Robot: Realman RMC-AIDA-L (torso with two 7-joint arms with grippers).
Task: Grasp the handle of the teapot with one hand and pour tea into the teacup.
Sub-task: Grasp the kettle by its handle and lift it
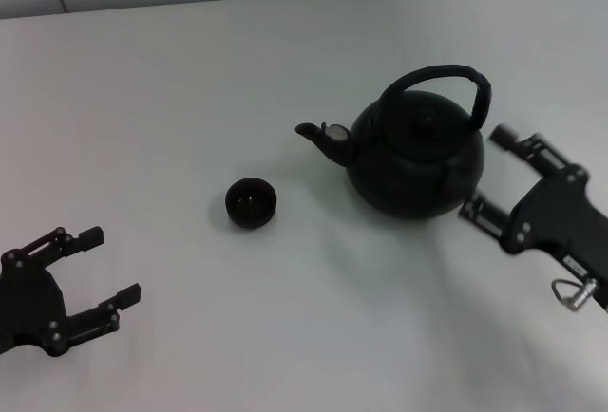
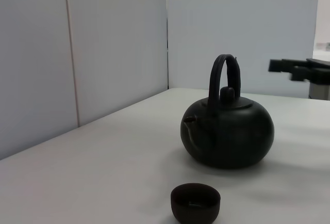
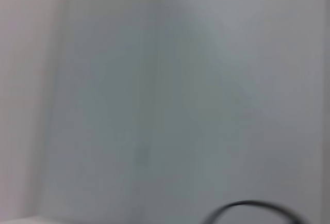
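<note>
Head view, item by item. Teapot, one: standing upright on the white table, spout pointing toward the robot's left. Handle, one: arching over the pot's top, nothing gripping it. Teacup, one: sitting on the table to the left of the spout, near it but apart, upright.

Right gripper, one: hanging just beside the pot's right flank, fingers spread wide, holding nothing. Left gripper, one: resting low near the table's front-left, well apart from the cup, fingers likewise wide and empty.

Step in hand, as judged: approaching the grasp; no pouring is under way. Next move is likely calling for the right gripper to rise to the arch's wrapped top, straddle it and close before lifting and tipping toward the cup.
</note>
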